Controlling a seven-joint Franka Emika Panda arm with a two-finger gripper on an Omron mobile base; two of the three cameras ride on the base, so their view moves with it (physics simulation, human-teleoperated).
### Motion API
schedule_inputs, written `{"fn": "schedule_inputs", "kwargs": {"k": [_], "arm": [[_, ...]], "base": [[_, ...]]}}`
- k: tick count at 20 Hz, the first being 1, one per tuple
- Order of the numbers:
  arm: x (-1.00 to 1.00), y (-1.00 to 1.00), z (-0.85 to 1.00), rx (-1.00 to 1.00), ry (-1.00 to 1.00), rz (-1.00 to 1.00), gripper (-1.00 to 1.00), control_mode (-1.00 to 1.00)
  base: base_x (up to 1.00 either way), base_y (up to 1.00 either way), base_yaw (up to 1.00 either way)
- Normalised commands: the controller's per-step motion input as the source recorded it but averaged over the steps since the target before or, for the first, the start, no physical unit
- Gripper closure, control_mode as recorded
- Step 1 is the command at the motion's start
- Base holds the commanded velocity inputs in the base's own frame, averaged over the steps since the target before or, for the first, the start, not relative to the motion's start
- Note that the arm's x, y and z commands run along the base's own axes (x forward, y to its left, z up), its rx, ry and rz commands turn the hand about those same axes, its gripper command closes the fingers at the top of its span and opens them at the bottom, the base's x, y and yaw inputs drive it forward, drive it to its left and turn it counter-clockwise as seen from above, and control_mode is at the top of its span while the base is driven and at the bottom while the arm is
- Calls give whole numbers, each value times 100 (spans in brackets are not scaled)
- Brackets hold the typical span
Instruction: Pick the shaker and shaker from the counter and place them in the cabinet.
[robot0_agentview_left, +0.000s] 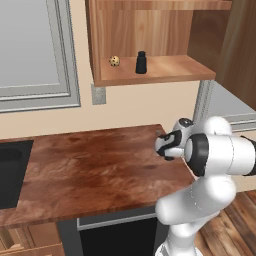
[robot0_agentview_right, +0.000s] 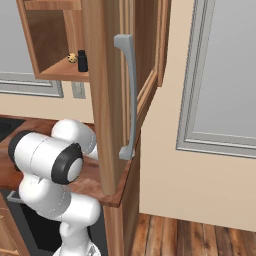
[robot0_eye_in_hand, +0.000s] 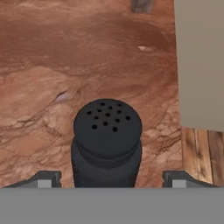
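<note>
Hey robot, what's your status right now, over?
Hand open, fingers either side of one shaker on counter, not gripped. Other shaker on cabinet shelf, beside speckled ball. Nothing in the way.

Both base views look forward from behind the arm, sharing the cabinet (robot0_agentview_left: 150, 75); the hand view looks closely down at the counter (robot0_eye_in_hand: 65, 65).

Shelf (robot0_agentview_left: 170, 70) right of shaker (robot0_agentview_left: 141, 62) clear

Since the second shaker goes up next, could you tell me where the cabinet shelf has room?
The shelf is bare right of the shaker, out to the cabinet's right wall. Its left end is crowded: the ball sits close beside that shaker.
</note>
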Motion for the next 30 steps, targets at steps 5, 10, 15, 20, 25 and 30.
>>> {"fn": "schedule_inputs", "kwargs": {"k": [5, 10, 15, 20, 25, 30], "arm": [[15, 1, -16, 2, 0, 0, 100, -100], [1, 0, -18, 3, 0, 0, 100, -100], [0, 2, 5, 0, -1, 0, 100, -100], [-11, 18, 48, 0, -6, 0, 100, -100], [-9, 27, 55, 0, -5, 0, 100, -100], [-8, 26, 66, 0, -5, 0, 100, -100]], "base": [[0, 0, 0], [0, 0, 0], [0, 0, 0], [0, 0, 0], [0, 0, 0], [0, 0, 0]]}}
